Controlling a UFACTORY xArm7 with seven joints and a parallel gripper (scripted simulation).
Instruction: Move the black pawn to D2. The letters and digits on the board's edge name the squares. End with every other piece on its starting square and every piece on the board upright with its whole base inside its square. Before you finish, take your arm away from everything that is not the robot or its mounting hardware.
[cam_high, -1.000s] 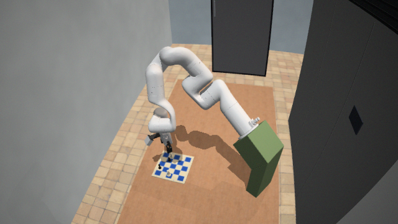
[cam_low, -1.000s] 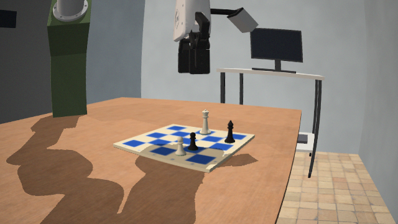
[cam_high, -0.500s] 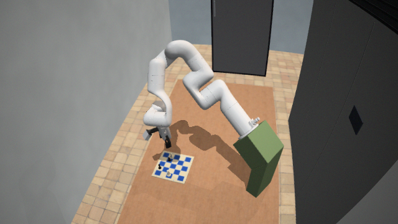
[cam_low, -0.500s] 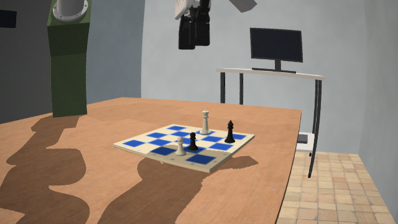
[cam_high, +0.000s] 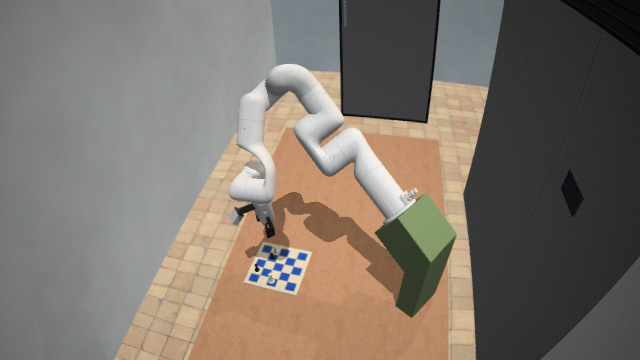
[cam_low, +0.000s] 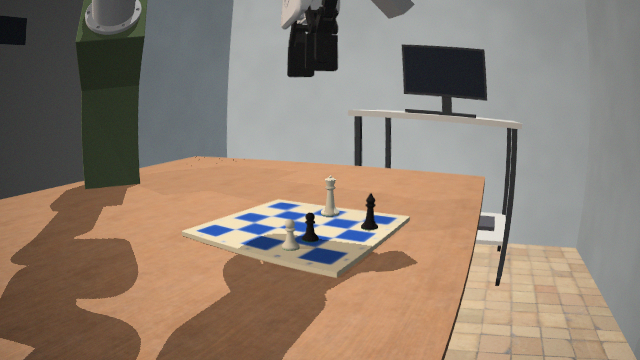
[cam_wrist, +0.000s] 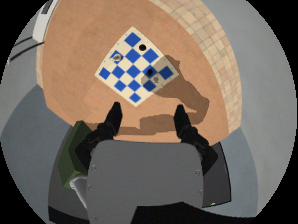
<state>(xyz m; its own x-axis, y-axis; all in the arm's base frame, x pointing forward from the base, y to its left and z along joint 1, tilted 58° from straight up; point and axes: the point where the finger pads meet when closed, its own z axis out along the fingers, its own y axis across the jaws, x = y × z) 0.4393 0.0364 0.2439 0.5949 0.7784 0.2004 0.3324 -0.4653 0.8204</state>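
A small blue-and-cream chessboard (cam_low: 297, 231) lies near the table's edge; it also shows in the top view (cam_high: 278, 268) and in the wrist view (cam_wrist: 136, 64). The black pawn (cam_low: 310, 228) stands upright on the board, right beside a white pawn (cam_low: 289, 235). A white queen (cam_low: 329, 196) and a black bishop (cam_low: 369, 212) stand farther back. My gripper (cam_low: 313, 52) hangs high above the board, open and empty; in the wrist view its fingers frame bare table below the board.
The green robot base (cam_high: 419, 250) stands on the wooden table to the left. A side desk with a dark monitor (cam_low: 444, 75) stands behind the table. The table edge runs close to the board's far side.
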